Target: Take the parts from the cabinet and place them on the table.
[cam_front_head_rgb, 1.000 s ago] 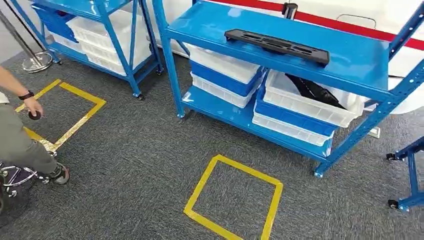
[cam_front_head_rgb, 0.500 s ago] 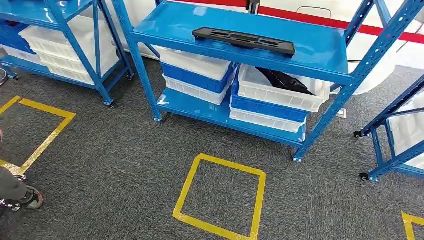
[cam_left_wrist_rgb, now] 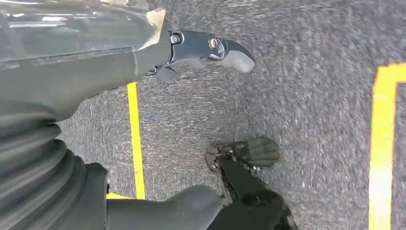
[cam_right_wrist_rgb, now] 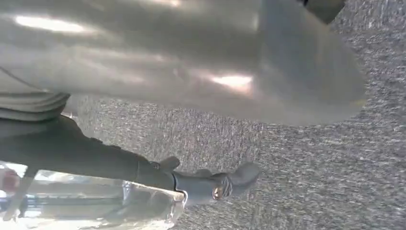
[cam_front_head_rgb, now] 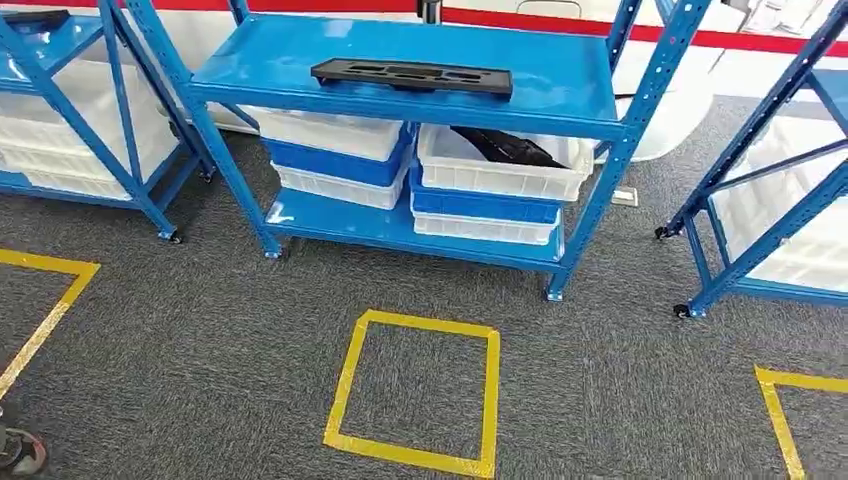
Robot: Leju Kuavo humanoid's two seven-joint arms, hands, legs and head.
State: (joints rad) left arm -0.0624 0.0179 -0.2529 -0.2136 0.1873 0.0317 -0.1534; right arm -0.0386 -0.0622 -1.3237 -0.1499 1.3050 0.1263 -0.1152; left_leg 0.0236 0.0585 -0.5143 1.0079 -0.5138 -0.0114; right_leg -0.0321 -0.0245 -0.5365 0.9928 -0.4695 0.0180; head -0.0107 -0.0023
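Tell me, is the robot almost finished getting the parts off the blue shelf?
Not yet. Nothing looks moved: the long black part lies on the top shelf of the blue cabinet, and another black part sits in a white bin. The left hand and right hand hang over the carpet, holding nothing. Reaching, grabbing and carrying are all left.

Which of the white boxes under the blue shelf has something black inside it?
The top white plastic bin in the right-hand stack holds a black part. The top white bin of the left stack shows nothing inside.
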